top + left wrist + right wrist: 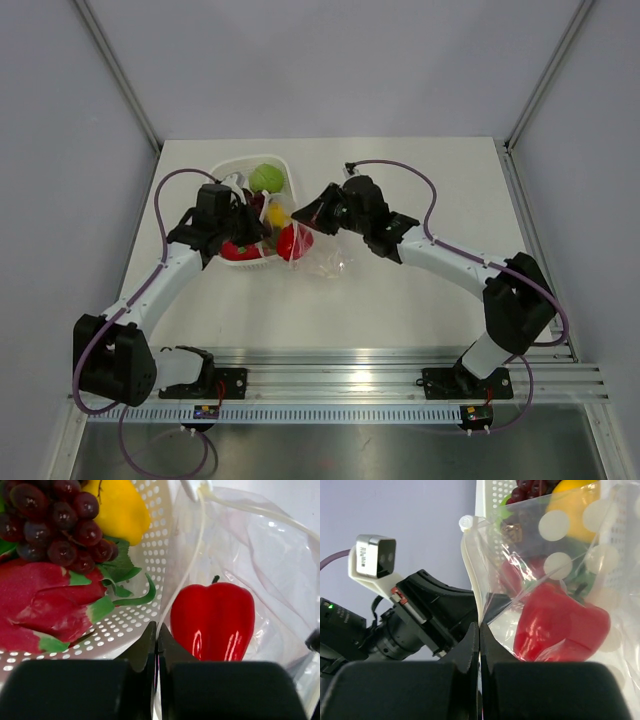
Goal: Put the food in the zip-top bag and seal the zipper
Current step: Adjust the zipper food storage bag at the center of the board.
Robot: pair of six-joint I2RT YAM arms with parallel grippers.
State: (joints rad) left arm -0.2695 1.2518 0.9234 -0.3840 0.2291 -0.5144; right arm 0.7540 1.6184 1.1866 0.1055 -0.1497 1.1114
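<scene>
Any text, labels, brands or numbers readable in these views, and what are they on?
No text can be read in any view.
The coloured stickers on the front rail: too small to read.
The red tag below the wrist camera: no legible marks.
The zip-top bag: no lettering seen.

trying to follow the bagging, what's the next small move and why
Probably move both grippers to the right to carry the open bag clear of the basket. Both are shut on the strip, the red food piece already sits inside the zip-top bag, and the mouth beyond them looks open.
</scene>
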